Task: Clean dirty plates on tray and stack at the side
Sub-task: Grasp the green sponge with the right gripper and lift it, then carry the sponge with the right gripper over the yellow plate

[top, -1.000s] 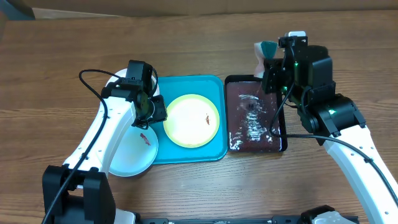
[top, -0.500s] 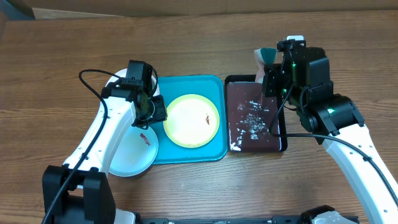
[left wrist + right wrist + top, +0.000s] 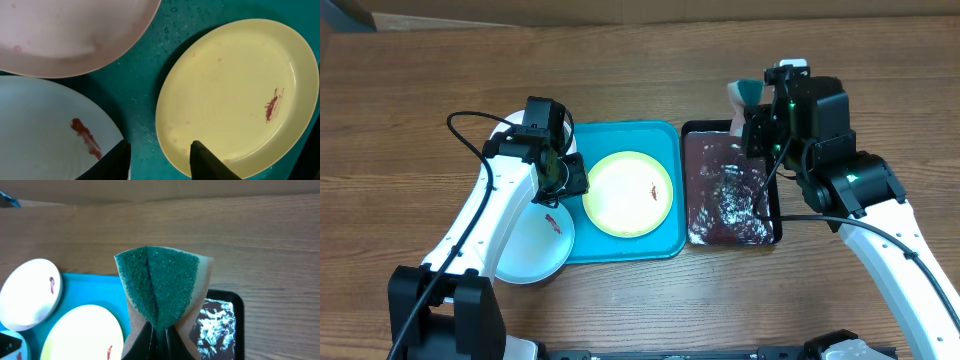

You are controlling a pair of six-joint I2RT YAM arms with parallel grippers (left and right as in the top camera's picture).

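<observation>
Over the far edge of the black tray (image 3: pixel 705 160), right hand (image 3: pixel 160 336) clenched on green sponge (image 3: pixel 159 282); left hand (image 3: pixel 161 152) released over turquoise tray (image 3: pixel 660 140) beside yellow plate (image 3: pixel 620 195).

The overhead camera looks straight down on the table (image 3: pixel 640 60) from well above, taking in the turquoise tray (image 3: pixel 620 135) and the black tray (image 3: pixel 700 150) whole. The left wrist camera points down, close over the turquoise tray's left edge. The right wrist camera looks down past the sponge (image 3: pixel 157 282), tilted toward the table's far edge. All three show the yellow-green plate (image 3: pixel 628 193).
</observation>
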